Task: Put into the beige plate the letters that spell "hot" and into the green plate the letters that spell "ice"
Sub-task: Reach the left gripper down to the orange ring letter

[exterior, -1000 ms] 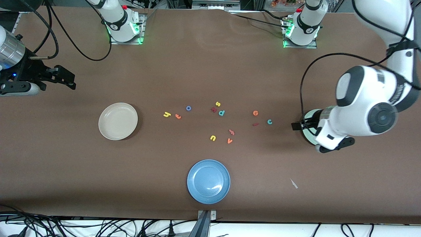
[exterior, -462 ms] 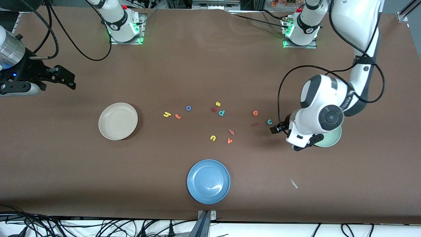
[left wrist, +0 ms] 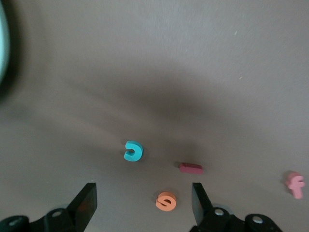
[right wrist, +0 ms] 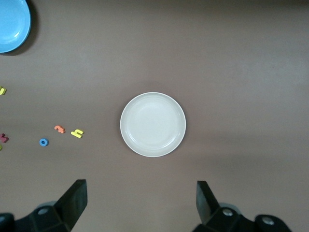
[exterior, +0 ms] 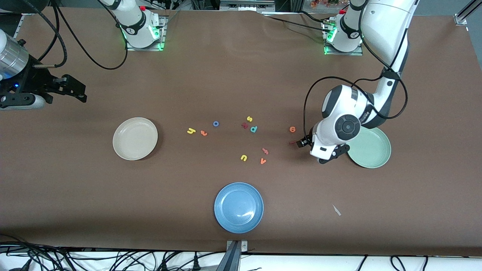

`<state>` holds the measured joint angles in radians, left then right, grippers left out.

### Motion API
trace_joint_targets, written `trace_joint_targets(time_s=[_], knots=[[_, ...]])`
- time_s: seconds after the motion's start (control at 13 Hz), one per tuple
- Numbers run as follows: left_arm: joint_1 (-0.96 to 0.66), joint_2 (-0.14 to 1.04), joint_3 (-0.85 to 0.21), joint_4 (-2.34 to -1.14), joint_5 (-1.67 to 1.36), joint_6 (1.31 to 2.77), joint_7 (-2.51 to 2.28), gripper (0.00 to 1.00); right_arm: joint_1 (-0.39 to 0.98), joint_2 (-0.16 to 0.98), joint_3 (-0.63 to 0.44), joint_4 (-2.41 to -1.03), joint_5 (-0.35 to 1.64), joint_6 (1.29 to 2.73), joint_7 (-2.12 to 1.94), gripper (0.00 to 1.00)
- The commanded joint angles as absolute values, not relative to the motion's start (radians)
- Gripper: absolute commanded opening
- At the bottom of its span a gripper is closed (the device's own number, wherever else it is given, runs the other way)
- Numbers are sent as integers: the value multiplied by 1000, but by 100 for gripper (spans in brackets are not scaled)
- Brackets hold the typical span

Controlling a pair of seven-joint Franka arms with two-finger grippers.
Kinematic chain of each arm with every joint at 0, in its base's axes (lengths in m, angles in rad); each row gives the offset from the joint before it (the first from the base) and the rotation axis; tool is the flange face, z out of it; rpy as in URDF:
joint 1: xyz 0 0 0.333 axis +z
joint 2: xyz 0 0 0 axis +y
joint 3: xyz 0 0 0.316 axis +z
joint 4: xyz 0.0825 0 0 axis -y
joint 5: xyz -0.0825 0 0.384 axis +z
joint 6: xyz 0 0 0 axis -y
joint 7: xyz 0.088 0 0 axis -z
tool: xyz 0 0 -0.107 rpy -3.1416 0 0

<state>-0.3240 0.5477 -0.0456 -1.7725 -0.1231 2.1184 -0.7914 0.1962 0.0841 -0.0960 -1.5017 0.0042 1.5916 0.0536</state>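
Toward the left arm's end of the table lie the teal c, dark red i and orange e. My left gripper hangs open just above them, and in the front view it hides the c. The green plate sits beside that arm. The yellow h, orange t and blue o lie near the table's middle, beside the beige plate. My right gripper waits open at its end of the table.
A blue plate sits near the front camera. Other letters lie mid-table: yellow s, teal p, yellow u, orange v and a pink one. A white scrap lies toward the left arm's end.
My left arm swung off the green plate toward the table's middle, uncovering the plate and bringing its gripper over the c and i. The right arm has not moved.
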Motion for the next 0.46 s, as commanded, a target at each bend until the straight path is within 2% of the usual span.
trace_joint_targets(time_s=[0.0,0.23,0.38], knots=[[-341,525,-67,-1859,-153,2207,-819,80,193,80,-89,-1486,-2,1575,57,100],[-347,526,-101,-1922,-153,2301,-857,71,195,80,-89,-1488,-2,1574,57,100],[-348,534,-109,-1936,-153,2303,-858,64,195,80,-89,-1488,-2,1574,58,100]])
